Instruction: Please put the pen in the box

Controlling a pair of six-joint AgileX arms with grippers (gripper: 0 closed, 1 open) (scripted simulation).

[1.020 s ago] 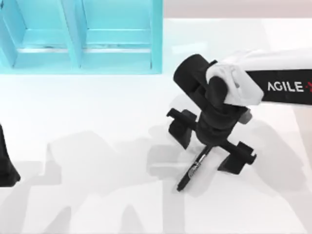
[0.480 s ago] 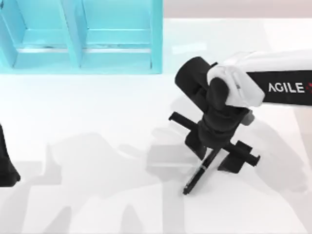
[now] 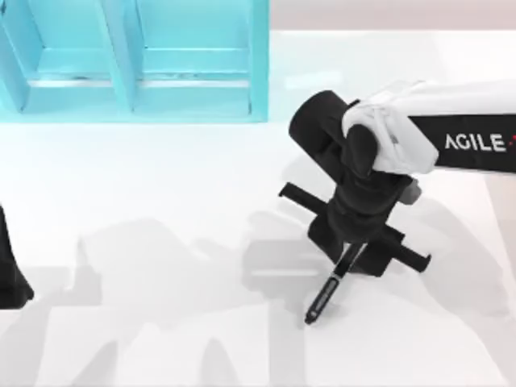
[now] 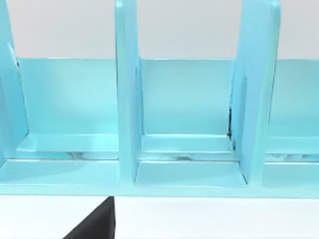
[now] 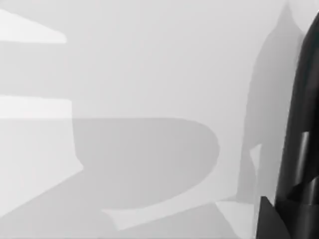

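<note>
The pen (image 3: 326,292) is a slim black marker lying aslant on the white table, right of centre, its tip pointing toward the front edge. My right gripper (image 3: 351,248) reaches down over its upper end, and both black fingers are pressed against the barrel, shut on it. In the right wrist view the pen (image 5: 304,124) runs along the edge as a dark bar with a silvery label. The box (image 3: 258,64) is cyan with upright dividers and stands at the back left. My left gripper (image 3: 10,274) is parked at the left edge.
The left wrist view faces the box's open compartments, split by tall dividers (image 4: 127,99). White tabletop (image 3: 161,193) stretches between the pen and the box, crossed by the arms' shadows.
The right gripper's fingers have drawn together from wide apart onto the pen. The pen has shifted slightly to the right and toward the front. The left arm has not moved.
</note>
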